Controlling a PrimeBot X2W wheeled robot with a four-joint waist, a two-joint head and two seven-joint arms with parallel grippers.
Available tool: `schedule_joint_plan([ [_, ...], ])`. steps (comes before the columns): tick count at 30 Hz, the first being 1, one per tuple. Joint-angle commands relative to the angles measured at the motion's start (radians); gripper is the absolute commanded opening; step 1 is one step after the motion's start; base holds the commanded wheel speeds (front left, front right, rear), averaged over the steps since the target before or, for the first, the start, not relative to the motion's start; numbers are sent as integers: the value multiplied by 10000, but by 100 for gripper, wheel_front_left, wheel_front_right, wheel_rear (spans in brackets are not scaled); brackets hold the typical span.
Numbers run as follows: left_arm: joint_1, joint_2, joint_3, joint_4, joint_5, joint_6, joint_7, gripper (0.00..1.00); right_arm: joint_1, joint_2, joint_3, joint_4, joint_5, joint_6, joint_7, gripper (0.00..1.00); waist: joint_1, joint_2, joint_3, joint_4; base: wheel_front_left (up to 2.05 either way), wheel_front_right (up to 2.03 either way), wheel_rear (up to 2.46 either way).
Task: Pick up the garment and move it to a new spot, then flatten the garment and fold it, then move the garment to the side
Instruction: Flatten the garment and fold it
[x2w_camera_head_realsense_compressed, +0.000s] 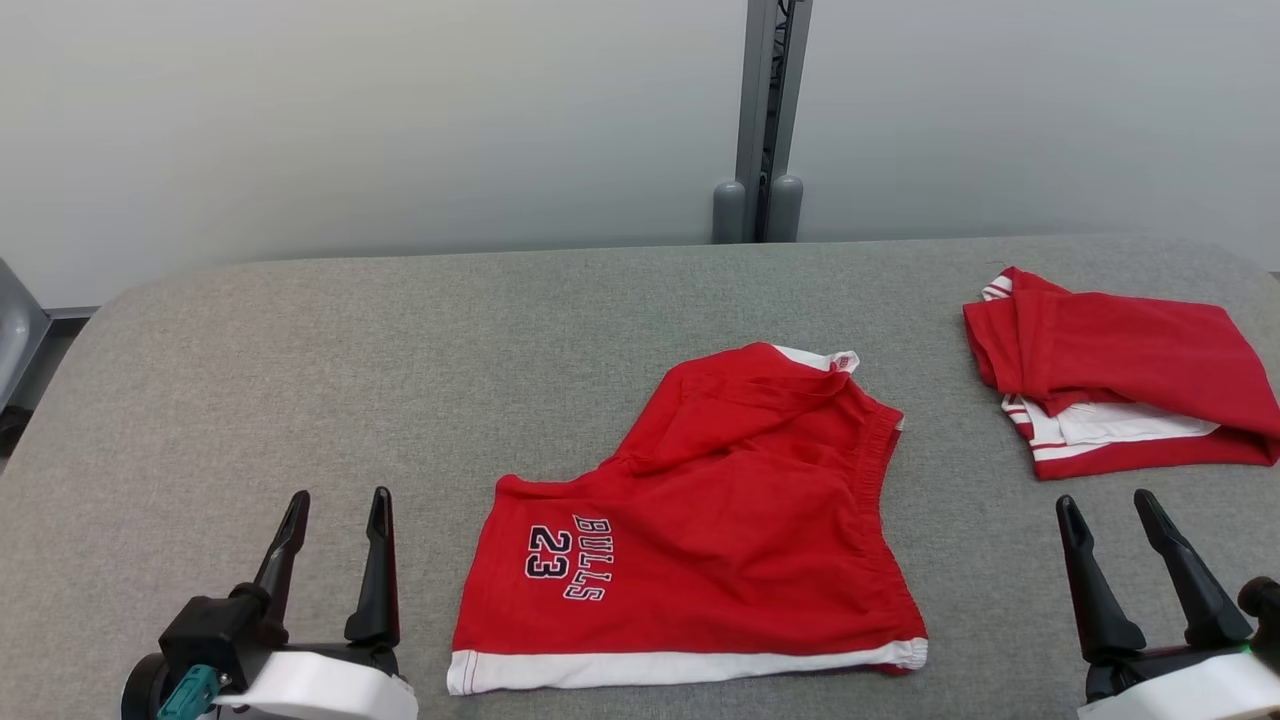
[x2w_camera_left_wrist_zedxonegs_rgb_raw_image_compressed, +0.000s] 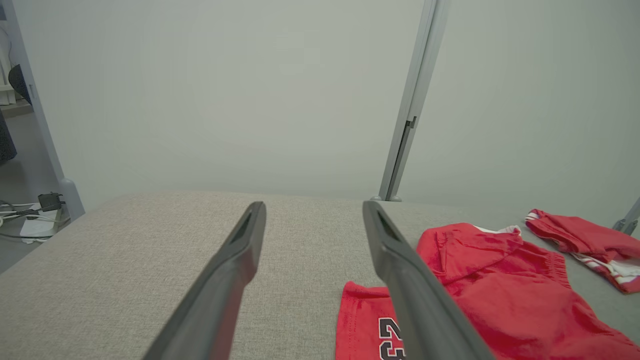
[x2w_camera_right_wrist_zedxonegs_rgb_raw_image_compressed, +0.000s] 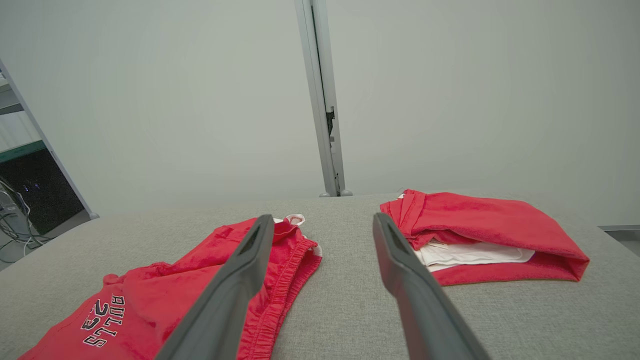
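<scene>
Shorts: the red shorts (x2w_camera_head_realsense_compressed: 700, 540) are lying near the middle of the grey surface (x2w_camera_head_realsense_compressed: 350, 350), between the two claws. The near leg is lying flat and the far leg is bunching back over the body.
Folded garment: a second red folded garment (x2w_camera_head_realsense_compressed: 1120, 370) is sitting at the far right, well apart from the shorts.
Left claw: the left claw (x2w_camera_head_realsense_compressed: 339, 495) is hovering at the near left with its fingers spread, gripping nothing.
Right claw: the right claw (x2w_camera_head_realsense_compressed: 1105, 498) is hovering at the near right, also spread and gripping nothing.
Handling: the cloth is looking light, soft and limp. It is likely to sag and drape when lifted, and it is not fragile.
Hold: the gathered waistband (x2w_camera_head_realsense_compressed: 875, 450) on the right side is offering the thickest edge to pinch. The white band (x2w_camera_head_realsense_compressed: 680, 668) along the near edge is offering a second one.
Risk: a pinch may catch only the top layer, leaving the bunched leg trailing.
</scene>
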Motion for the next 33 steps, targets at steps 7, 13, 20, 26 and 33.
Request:
schedule_joint_plan([
  [7, -36, -235, 298, 185, 453, -263, -11, 100, -135, -43, 23, 9, -101, 8, -74, 100, 0, 0, -17, -32, 0, 0, 0],
  [13, -105, -326, 397, 232, 589, -387, -11, 100, -132, -20, 76, 2, -127, 8, 19, 100, 0, 0, -16, -38, 0, 0, 0],
  [20, -112, -317, 266, 487, 483, -525, 477, 100, 2, -144, 396, 94, 153, 6, 297, 100, 0, 0, -7, 12, 0, 0, 0],
  [26, -47, -189, -210, 925, 78, -812, 2233, 100, 247, -356, 1242, 385, 848, 6, 1349, 100, 0, 0, 33, 111, 0, 0, 0],
  [33, -45, 65, -897, 1198, -383, -1273, 4470, 100, 166, -388, 1777, 976, 1412, 8, 2609, 100, 0, 0, 298, 249, 0, 0, 0],
])
